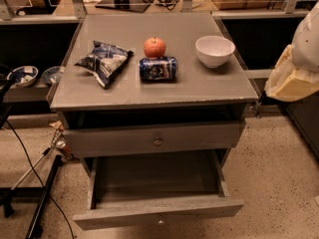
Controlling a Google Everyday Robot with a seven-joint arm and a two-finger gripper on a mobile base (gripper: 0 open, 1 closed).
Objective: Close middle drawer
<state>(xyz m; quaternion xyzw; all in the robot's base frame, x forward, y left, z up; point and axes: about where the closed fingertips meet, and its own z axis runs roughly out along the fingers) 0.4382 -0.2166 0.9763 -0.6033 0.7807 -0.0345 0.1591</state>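
The middle drawer [159, 212] stands pulled well out below the taller-fronted drawer [119, 140], its deep box empty and its low front nearest me. What I take to be the pincer [291, 81], a cream-coloured block under the white arm, hangs off to the right of the cabinet above tabletop [214, 86] height, well apart from the drawer. Whether it is open or closed I cannot tell.

To do this well, I'd bring it down and round to the drawer's front and press squarely near the small knob [160, 222], not at a corner, so the box doesn't skew. Then push straight in, steadily, so the apple [154, 47] and can [158, 68] aren't jolted.
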